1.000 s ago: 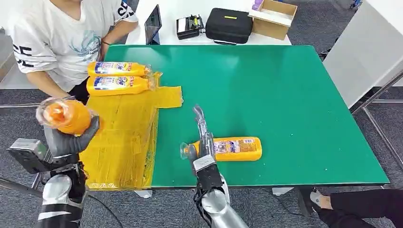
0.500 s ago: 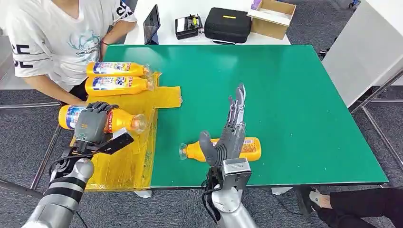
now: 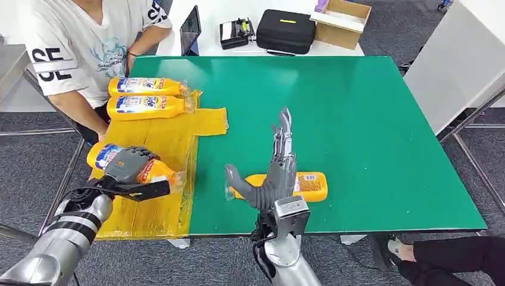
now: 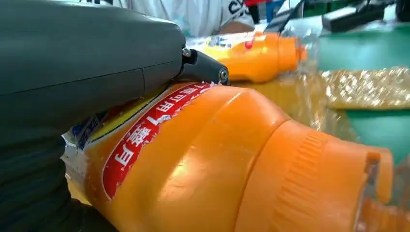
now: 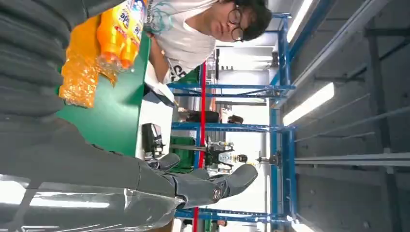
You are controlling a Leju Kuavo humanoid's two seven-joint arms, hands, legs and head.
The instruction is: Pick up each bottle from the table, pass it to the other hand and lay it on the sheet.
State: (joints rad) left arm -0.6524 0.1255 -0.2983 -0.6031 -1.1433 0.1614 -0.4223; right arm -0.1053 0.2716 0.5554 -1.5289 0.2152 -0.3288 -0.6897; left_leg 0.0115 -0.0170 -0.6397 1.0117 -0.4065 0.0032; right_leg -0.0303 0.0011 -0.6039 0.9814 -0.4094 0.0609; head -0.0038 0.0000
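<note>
My left hand (image 3: 128, 165) grips an orange bottle (image 3: 156, 172) low over the yellow sheet (image 3: 158, 143) at the table's left side; the same bottle (image 4: 232, 164) looms close in the left wrist view with its cap end forward. Two more orange bottles (image 3: 145, 87) (image 3: 149, 106) lie side by side at the sheet's far end. Another orange bottle (image 3: 306, 185) lies on the green table (image 3: 357, 119) near the front edge. My right hand (image 3: 275, 173) stands over it, fingers straight and spread, thumb out, holding nothing.
A person in a white shirt (image 3: 83, 42) sits at the table's far left corner. Behind the table are a black case (image 3: 287, 30), a cardboard box (image 3: 340, 21) and a laptop (image 3: 192, 28). The right half of the green table is bare.
My left hand has turned the bottle onto its side and lowered it toward the sheet. My right hand has stayed open over the bottle on the table and shifted slightly left.
</note>
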